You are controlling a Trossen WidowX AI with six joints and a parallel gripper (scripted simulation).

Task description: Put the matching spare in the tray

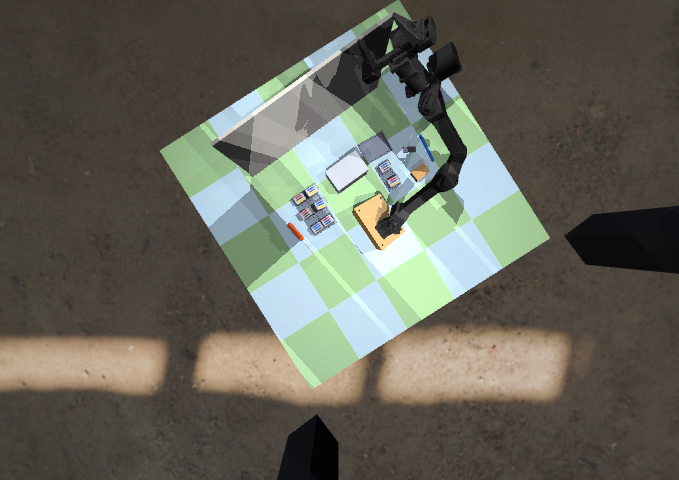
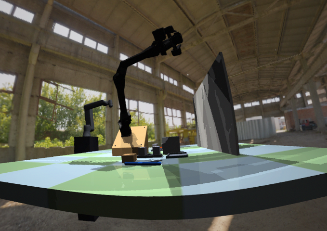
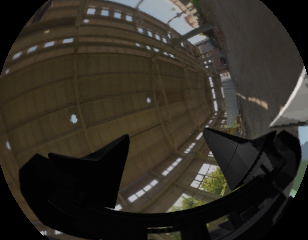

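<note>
- My end effector (image 2: 175, 43) was raised high above the surface (image 1: 464, 226), with its fingers spread wide and nothing between them.
- In the wrist view the two dark fingers framed mostly the hall roof, with a pale sliver of the big panel (image 2: 215, 109) at the right edge.
- From above, my end effector (image 1: 402, 36) hung near the far corner of the surface, close to one end of that upright grey panel (image 1: 294, 118).
- My arm (image 2: 120, 89) bent up from its base on a tan wooden block (image 1: 371, 217) near the middle of the surface.
- A group of six small spares (image 1: 312, 210) with coloured labels lay on the surface beside the tan block, on the side away from my arm.
- Two more small labelled parts (image 1: 388, 173) sat just by a white raised box (image 1: 346, 172) and a dark grey plate (image 1: 374, 147).
- I could not read any code on the parts.
- A blue pen (image 1: 425, 147) and a small brown box (image 1: 419, 172) lay under my arm's reach; an orange-handled screwdriver (image 1: 296, 232) lay beyond the six spares.
</note>
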